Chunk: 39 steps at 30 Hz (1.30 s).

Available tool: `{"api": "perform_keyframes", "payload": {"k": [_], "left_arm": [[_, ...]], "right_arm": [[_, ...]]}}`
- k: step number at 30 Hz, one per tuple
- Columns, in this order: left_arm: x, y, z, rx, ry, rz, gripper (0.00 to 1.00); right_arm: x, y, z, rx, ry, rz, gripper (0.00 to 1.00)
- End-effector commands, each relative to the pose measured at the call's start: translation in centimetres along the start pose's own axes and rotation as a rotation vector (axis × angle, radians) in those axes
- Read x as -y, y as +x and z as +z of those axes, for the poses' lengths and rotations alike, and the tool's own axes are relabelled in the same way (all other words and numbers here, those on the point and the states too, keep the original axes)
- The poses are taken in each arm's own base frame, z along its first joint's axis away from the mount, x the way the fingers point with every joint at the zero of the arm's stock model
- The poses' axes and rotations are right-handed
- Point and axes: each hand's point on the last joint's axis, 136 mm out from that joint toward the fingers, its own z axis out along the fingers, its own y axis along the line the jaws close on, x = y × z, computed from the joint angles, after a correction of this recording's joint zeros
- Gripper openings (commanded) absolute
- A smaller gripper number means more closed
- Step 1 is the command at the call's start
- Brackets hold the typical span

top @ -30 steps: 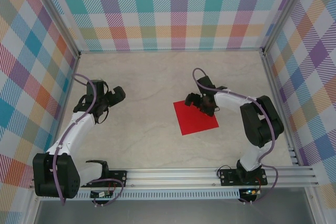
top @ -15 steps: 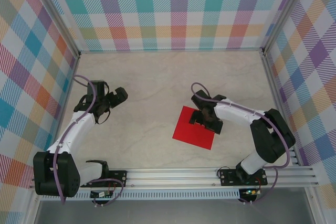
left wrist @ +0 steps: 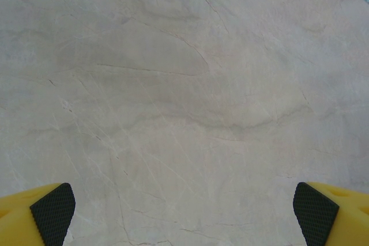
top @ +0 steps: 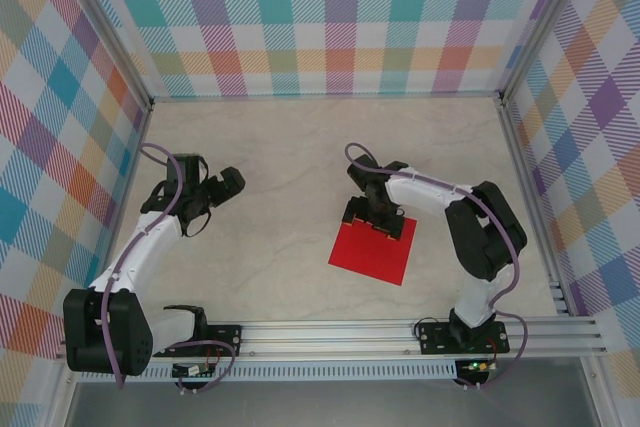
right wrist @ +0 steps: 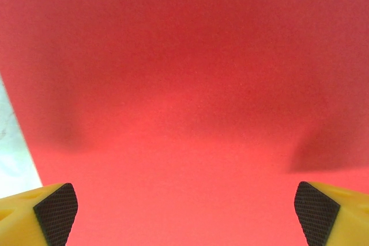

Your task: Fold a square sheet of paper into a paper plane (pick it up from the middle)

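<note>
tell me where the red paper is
In the top view the square sheet of paper lies flat on the table, right of centre, with the open right gripper above its far edge.

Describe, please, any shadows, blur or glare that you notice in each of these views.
Right wrist view: two soft shadows lie on the square sheet of paper, one above each fingertip; no glare. Left wrist view: table evenly lit, veins sharp. Top external view: even light, sharp throughout.
</note>
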Motion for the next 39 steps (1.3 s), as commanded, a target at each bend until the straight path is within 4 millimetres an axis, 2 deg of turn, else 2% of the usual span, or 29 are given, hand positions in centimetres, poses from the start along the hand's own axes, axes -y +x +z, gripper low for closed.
{"api": "perform_keyframes", "payload": {"k": [1,10,19,25,32,39], "left_arm": [[-0.6,1.4,0.5,-0.050,-0.020,-0.006,1.00],[-0.7,1.7,0.9,-0.068,-0.028,-0.007,1.00],[-0.7,1.8,0.9,-0.077,-0.030,-0.009,1.00],[-0.7,1.9,1.0,-0.084,-0.028,-0.011,1.00],[-0.8,2.0,1.0,-0.087,-0.031,-0.010,1.00],[-0.8,2.0,1.0,-0.092,-0.035,-0.012,1.00]], "right_arm": [[0.9,1.0,0.3,-0.051,0.046,0.023,1.00],[1.7,1.7,0.4,-0.066,0.066,0.016,1.00],[1.6,2.6,3.0,-0.133,0.059,0.002,1.00],[2.6,3.4,4.6,-0.172,0.105,0.001,1.00],[3.4,3.9,6.0,-0.200,0.139,0.000,0.95],[3.0,3.8,6.3,-0.197,0.112,-0.007,0.88]]}}
